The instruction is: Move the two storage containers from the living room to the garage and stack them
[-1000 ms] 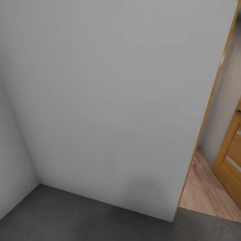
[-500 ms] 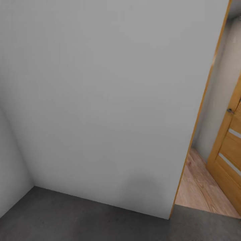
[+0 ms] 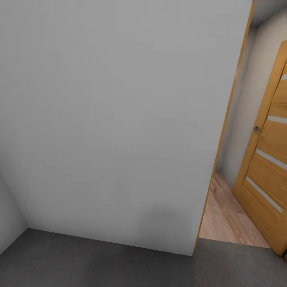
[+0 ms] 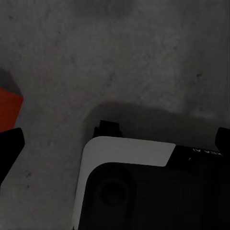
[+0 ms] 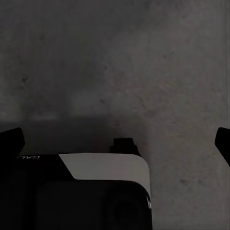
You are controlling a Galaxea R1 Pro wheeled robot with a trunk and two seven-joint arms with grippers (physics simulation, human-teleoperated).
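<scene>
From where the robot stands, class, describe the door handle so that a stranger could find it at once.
Start at the big grey wall and go right, past its wooden edge, to the open wooden door standing over the light plank floor. The handle is the small dark metal knob on the door's near edge, the one bit there that is not wood or a pale strip.

Grey floor (image 3: 99, 263), pale wall (image 3: 119, 119), orange-wood door (image 3: 267, 179)

Your left gripper (image 4: 115, 139) points straight down, its two dark fingers (image 4: 9, 143) spread wide apart and holding nothing. Your right gripper (image 5: 115, 139) hangs the same way, fingers (image 5: 10, 139) spread wide.
</scene>
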